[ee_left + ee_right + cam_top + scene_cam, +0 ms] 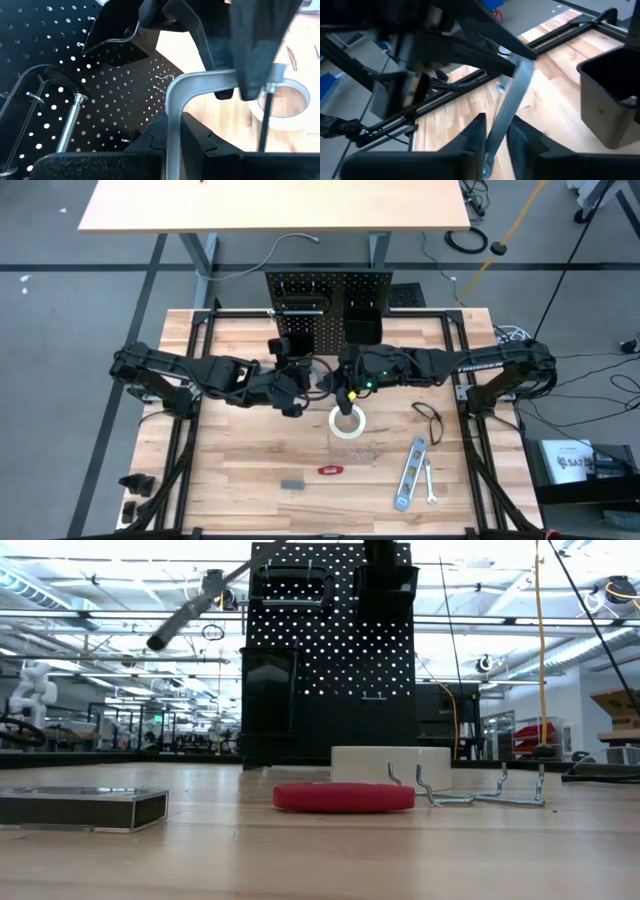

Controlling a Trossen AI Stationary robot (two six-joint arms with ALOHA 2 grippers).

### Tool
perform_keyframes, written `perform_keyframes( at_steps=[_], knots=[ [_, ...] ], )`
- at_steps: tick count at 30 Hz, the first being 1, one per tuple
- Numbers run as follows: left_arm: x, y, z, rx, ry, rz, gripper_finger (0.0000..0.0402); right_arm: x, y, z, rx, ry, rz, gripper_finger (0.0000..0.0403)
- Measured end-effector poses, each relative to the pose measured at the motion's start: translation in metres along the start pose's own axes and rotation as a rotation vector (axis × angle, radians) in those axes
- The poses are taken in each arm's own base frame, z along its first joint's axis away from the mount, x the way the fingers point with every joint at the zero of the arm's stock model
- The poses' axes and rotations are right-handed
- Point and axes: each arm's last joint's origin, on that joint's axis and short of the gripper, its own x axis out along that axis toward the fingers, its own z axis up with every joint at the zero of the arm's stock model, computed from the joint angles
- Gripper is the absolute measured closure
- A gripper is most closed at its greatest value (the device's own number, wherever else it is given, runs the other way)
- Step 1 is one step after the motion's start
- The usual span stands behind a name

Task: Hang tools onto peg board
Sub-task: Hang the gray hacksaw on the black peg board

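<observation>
I have both arms meeting mid-bench, just in front of the peg board [325, 305], with the grey bar clamp [172, 125] held between them. My left gripper [170, 145] is closed tight on the clamp's flat grey bar; in the left wrist view the bar rises from between the fingers and bends over towards the other arm. My right gripper [495, 135] has its two fingers either side of that same grey bar [512, 100], nearly closed on it; I judge it is taking hold, though I cannot tell that the pads are pressing yet. The bar's long axis runs roughly from one gripper to the other, across the face of the board, not towards it. The board lies just beyond both grippers, and the right arm is nearer its bin side. So the coming move turns on which arm keeps the clamp and swings it onto a hook.

On the board, a dark C-clamp [70, 125] already hangs at the left side. One black bin [612, 100] shows in the right wrist view; I cannot see inside it. Still lying on the bench nearer me are the white tape roll [348, 423], the red-handled tool [330, 470], the silver level [410, 473] and the small wrench [430, 483].
</observation>
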Motion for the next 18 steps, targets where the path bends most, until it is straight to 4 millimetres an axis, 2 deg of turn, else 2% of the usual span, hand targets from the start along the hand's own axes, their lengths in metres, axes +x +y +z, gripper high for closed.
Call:
perform_keyframes(
  at_steps=[4, 9, 18],
  knots=[
    [-0.0012, 0.0008, 0.0000, -0.001, -0.003, -0.007, 0.0375, 0.0005, -0.0016, -0.0011, -0.017, 0.005, -0.017, 0.0381],
    [-0.0013, 0.0002, 0.0000, -0.001, -0.006, -0.030, 0.0359, 0.0005, -0.0021, -0.0022, -0.039, 0.008, -0.032, 0.0384],
    [-0.0011, -0.0032, -0.0061, 0.018, 0.043, -0.098, 0.0255, 0.0001, 0.0002, 0.0000, -0.064, -0.008, -0.013, 0.0387]
  ],
)
